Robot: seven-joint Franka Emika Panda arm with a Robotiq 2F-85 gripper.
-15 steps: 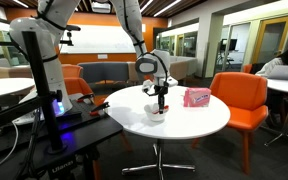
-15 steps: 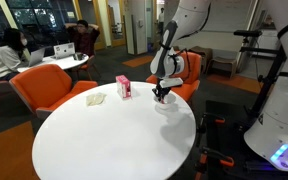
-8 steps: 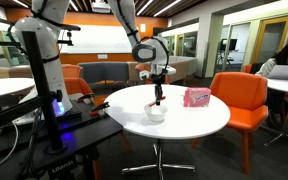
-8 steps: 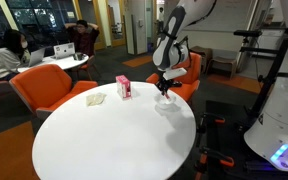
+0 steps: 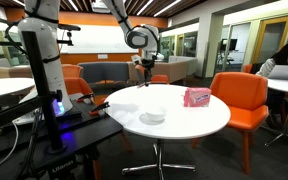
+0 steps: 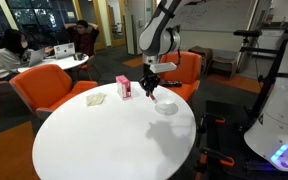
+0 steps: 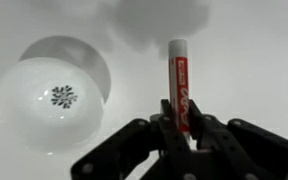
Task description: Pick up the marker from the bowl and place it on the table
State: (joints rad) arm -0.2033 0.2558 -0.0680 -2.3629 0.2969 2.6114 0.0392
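Progress: pick done, place left. Thin red stick-shaped marker (image 7: 179,75) is out of the small shallow round white bowl (image 7: 52,98). Bowl reads empty in wrist view, only a dark snowflake-like mark (image 7: 63,96) at its centre. Marker is in the air, not yet on the large round white-topped table (image 6: 89,140).

In both exterior views the black Robotiq gripper (image 5: 144,77) hangs well above the tabletop. In an exterior view the bowl (image 6: 166,107) sits lower, approx 4-5 o'clock of the gripper. Small pink box (image 6: 124,87) is at approx 9 o'clock of the gripper, w/ a flat white paper (image 6: 96,98) beyond it, both apart from the bowl.

Left to do, my read: move over bare tabletop, lower, let go.

Fingers (image 7: 165,118): nearly closed, pinched on the marker's lower end, one each side, touching it. Marker sticks out toward 12 o'clock in wrist view, pale tip at the far end. Bowl at approx 9 o'clock of it, clearly apart. Grip looks centred; can't tell about slight tilt.
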